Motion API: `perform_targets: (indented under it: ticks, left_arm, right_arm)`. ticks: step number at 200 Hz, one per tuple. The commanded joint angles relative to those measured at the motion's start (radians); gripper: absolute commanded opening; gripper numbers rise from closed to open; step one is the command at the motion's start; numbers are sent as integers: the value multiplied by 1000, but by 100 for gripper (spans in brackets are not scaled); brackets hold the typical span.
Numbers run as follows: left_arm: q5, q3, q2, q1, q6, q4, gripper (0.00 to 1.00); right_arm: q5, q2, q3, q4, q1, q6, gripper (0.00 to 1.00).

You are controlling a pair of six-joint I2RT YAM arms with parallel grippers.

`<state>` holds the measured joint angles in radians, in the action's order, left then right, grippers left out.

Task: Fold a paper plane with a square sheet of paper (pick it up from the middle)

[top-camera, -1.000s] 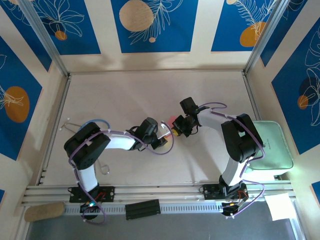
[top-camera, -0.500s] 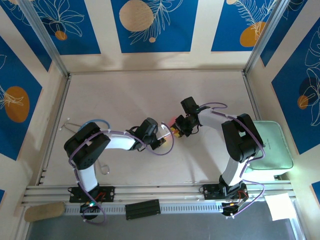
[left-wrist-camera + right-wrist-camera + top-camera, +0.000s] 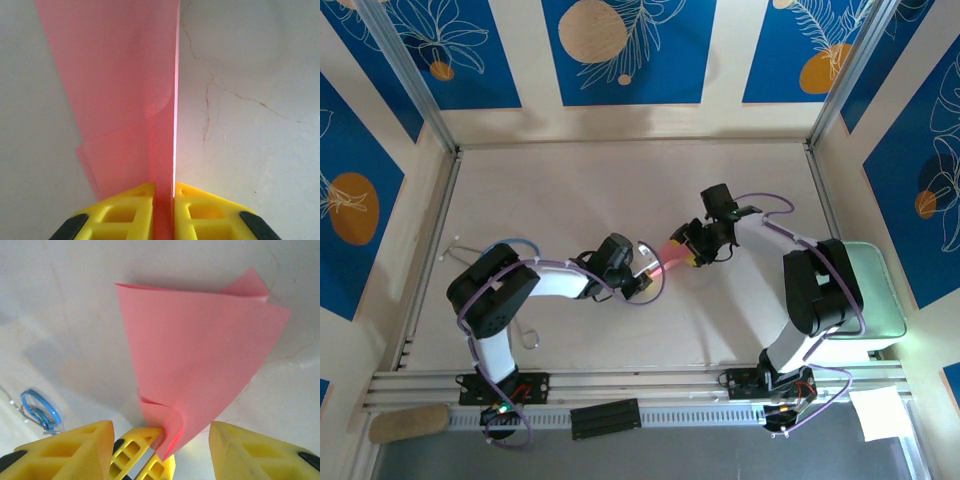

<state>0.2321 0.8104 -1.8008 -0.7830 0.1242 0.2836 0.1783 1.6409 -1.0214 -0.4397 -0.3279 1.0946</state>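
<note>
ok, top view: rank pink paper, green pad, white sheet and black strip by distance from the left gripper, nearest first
1. pink paper: table centre, pinched in the left gripper.
2. black strip: near rail, middle.
3. green pad: right edge, partly behind the right arm.
4. white sheet: near right corner.
</note>
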Motion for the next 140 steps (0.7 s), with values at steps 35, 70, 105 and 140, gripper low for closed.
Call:
perform_targets:
  ticks: [35,70,105,140]
  left_arm:
    - [149,76,-25,35,-172,-117,14]
    - [202,114,-55,51,-267,-150,12]
    - [275,136,-82,74,-384,-143,8]
    - [344,169,-97,91,-504,-154,6]
  right_arm:
    - [80,-142,165,187,59,-164,54]
    - [144,-185,252,303,75,-219,54]
    - [219,-178,313,427,79,-242,53]
    - [283,-143,331,507,74,-267,51]
